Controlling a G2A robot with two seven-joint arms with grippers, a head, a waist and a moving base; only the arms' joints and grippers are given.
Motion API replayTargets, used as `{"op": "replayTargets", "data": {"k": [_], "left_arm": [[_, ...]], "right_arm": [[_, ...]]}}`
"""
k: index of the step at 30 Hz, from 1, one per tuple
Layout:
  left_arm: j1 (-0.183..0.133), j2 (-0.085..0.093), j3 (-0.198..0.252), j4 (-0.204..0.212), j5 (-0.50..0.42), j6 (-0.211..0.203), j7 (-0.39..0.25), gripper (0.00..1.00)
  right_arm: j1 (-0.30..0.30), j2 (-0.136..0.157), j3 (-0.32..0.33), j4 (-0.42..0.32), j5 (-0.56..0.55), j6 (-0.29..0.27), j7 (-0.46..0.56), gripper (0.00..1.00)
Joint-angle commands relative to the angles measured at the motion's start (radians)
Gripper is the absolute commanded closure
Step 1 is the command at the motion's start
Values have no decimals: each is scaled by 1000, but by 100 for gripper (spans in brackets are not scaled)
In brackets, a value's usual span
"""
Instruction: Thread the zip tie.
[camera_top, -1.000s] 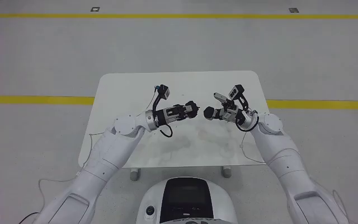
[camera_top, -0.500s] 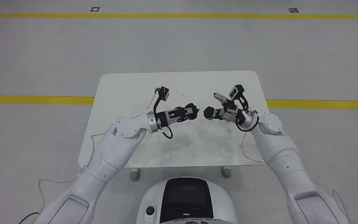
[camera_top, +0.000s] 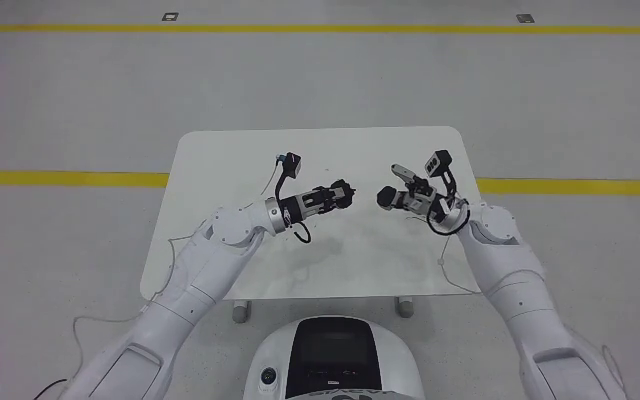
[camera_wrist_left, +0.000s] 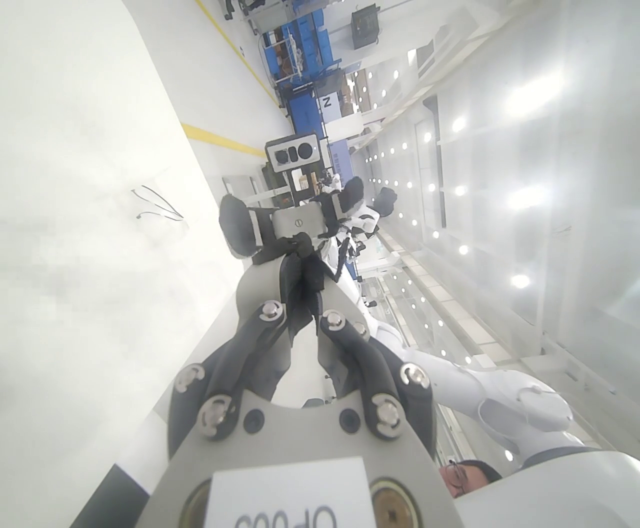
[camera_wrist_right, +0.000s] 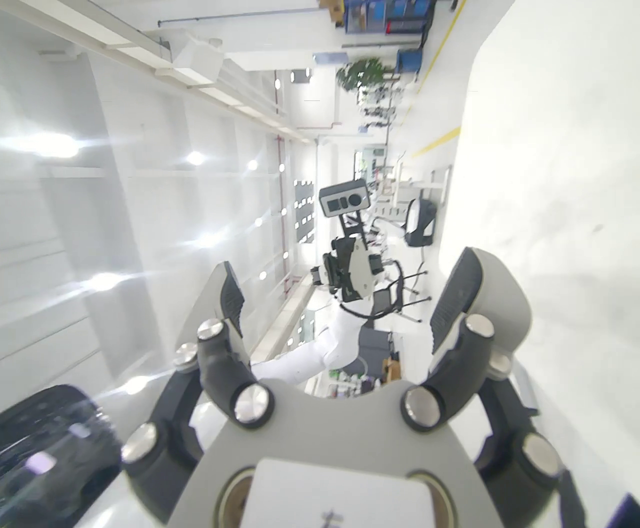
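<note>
The left gripper (camera_wrist_left: 301, 262) has its 2 fingers pressed together on the black zip tie (camera_wrist_left: 300, 244), which pokes out just past the fingertips, above the desk (camera_top: 220, 160). Facing them, near but apart, the right gripper (camera_wrist_right: 350, 280) has its 2 fingers spread wide. Thin dark strands (camera_wrist_left: 156, 206) lie on the desk, well apart from both.

Anything pinched in my closed left gripper (camera_wrist_left: 301, 252) is hidden by its tips, and thin strands (camera_wrist_left: 159, 207) on the table (camera_wrist_left: 75, 225) are too small to name.
</note>
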Motion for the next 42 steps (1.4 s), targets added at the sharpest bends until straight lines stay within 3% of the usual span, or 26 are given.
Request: {"op": "replayTargets", "data": {"k": [1, 5, 6, 13, 16, 21, 25, 29, 37, 42], "left_arm": [[0, 0, 0, 0, 0, 0, 0, 100], [0, 0, 0, 0, 0, 0, 0, 100], [0, 0, 0, 0, 0, 0, 0, 100], [0, 0, 0, 0, 0, 0, 0, 100], [0, 0, 0, 0, 0, 0, 0, 100], [0, 0, 0, 0, 0, 0, 0, 100], [0, 0, 0, 0, 0, 0, 0, 100], [0, 0, 0, 0, 0, 0, 0, 100], [0, 0, 0, 0, 0, 0, 0, 100], [0, 0, 0, 0, 0, 0, 0, 100]], "right_arm": [[-25, 18, 39, -38, -109, 5, -44, 0], [-82, 50, 72, -144, -432, 56, -174, 0], [-95, 51, 65, -164, -465, 79, -186, 0], [-96, 52, 65, -163, -476, 79, -190, 0], [-103, 64, 87, -199, -600, 99, -258, 0], [-113, 90, 133, -293, -771, 175, -223, 0], [-100, 105, 128, -346, -917, 232, -148, 0], [-57, 113, 107, -329, -978, 229, -33, 0], [-57, 113, 107, -329, -978, 229, -33, 0], [-53, 122, 106, -349, -1074, 220, -57, 0]]}}
